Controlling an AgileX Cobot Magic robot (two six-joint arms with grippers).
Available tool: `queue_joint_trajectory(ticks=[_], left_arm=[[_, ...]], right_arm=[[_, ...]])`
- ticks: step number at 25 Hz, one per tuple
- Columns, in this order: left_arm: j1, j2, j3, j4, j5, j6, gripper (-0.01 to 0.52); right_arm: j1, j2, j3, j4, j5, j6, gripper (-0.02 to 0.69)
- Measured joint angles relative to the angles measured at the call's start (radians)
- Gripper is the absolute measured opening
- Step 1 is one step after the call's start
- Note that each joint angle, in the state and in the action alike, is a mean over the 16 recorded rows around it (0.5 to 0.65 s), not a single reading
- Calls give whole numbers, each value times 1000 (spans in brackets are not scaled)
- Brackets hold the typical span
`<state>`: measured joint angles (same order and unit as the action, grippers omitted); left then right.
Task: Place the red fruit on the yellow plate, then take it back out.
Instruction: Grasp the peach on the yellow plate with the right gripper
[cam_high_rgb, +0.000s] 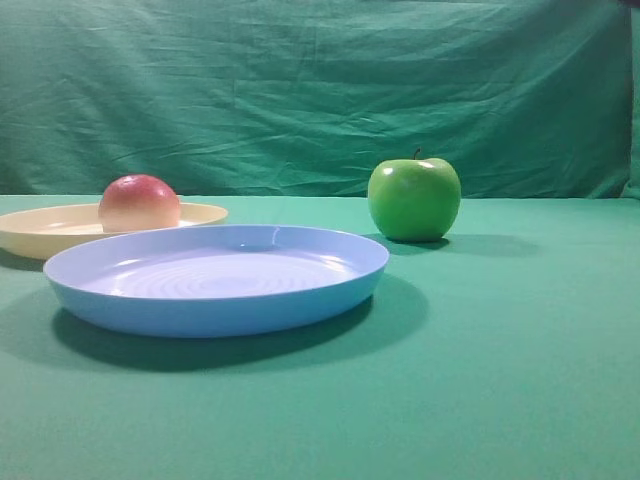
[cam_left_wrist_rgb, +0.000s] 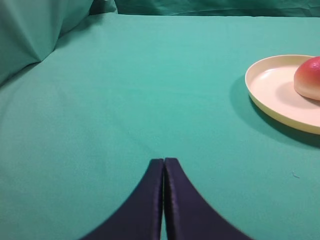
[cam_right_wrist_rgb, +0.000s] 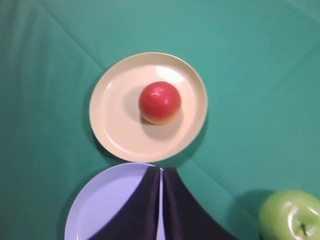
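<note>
The red fruit (cam_high_rgb: 139, 203) (cam_right_wrist_rgb: 159, 102) (cam_left_wrist_rgb: 308, 78) rests on the yellow plate (cam_high_rgb: 40, 228) (cam_right_wrist_rgb: 117, 117) (cam_left_wrist_rgb: 272, 85), near its middle. My right gripper (cam_right_wrist_rgb: 162, 169) hangs high above the table, shut with nothing between its fingers, its tips over the edge where the blue plate meets the yellow one. The left gripper (cam_left_wrist_rgb: 164, 160) is shut and empty over bare green cloth, with the yellow plate off to its right. Neither gripper shows in the exterior high view.
A larger light blue plate (cam_high_rgb: 215, 300) (cam_right_wrist_rgb: 100, 205) lies in front of the yellow one. A shiny green apple (cam_high_rgb: 414, 198) (cam_right_wrist_rgb: 290, 216) stands to the right. Green cloth covers the table and hangs as a backdrop (cam_high_rgb: 320, 90).
</note>
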<state>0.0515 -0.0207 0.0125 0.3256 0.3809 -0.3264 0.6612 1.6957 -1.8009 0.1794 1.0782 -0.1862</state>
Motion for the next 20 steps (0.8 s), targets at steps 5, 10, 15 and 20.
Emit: queue_joint_trajectory(ticks=[5,10,15,20], left_arm=[[0,0,0,0,0,0,0],[0,0,0,0,0,0,0],[0,0,0,0,0,0,0],[0,0,0,0,0,0,0]], right_arm=[[-2,-186,188,-32,-51,63,0],[-2,-388,431,-18,-149,74,0],[-2,-580,637,-2,-229,76,0],[-2,-739,754,-21,-260,83,0]])
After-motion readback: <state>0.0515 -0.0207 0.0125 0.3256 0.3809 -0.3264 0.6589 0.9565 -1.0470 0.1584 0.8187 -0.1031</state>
